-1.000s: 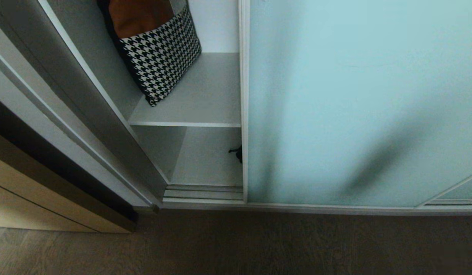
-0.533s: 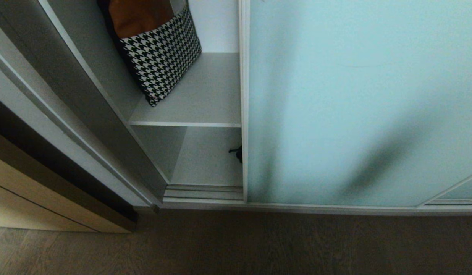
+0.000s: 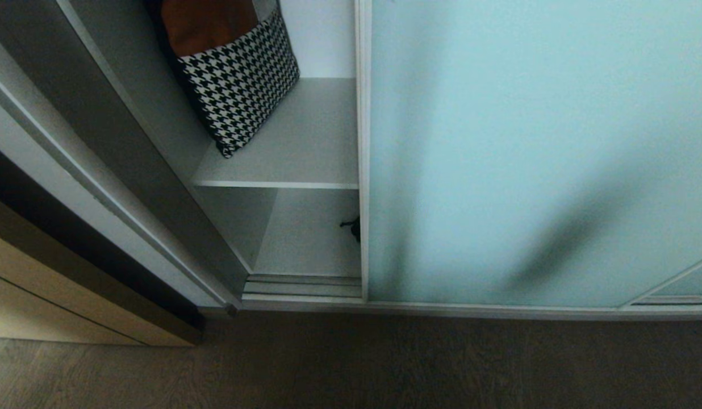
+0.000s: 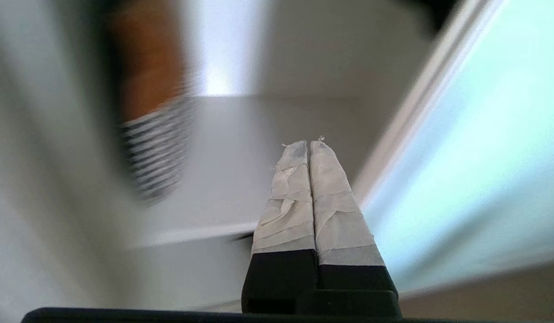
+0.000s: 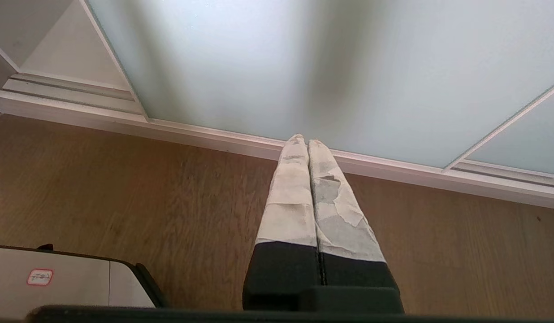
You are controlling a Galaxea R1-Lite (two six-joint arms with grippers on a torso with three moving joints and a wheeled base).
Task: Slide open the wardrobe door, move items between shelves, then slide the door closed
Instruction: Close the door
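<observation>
Left claw point(image 4: 309, 144), pressed closed, points beside the sliding wardrobe door point(image 4: 474, 170).

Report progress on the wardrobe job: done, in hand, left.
Done: little; the glass door covers most of the wardrobe, leaving only a gap at its left edge. In hand: the left gripper, shut and empty, points into that gap towards the upper shelf. The right gripper is shut over the floor. Left: slide the door open, move the black bag, barely showing on the lower shelf, then close up.
</observation>
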